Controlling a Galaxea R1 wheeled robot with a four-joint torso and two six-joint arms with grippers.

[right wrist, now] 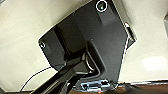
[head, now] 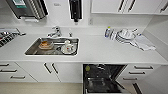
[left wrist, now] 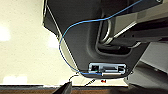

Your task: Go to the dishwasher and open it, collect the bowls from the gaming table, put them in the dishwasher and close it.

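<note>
The under-counter dishwasher [head: 103, 78] stands open beneath the white bench [head: 100, 50], below and to the right of the steel sink [head: 32, 50]. Its door is folded down toward the robot and cut off at the picture's lower edge; the dark racks inside are hard to make out. I cannot tell whether either hand is wide or narrow. Blurred dishes [head: 67, 47] lie in the sink.

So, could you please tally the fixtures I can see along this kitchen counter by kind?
Sink: 1
Tap: 1
Dishwasher, door open: 1
Bottle on the counter: 1
Cloth on the counter: 1
Total: 5
The dishes in the sink and the stack by the bottle are too blurred to count.
</note>
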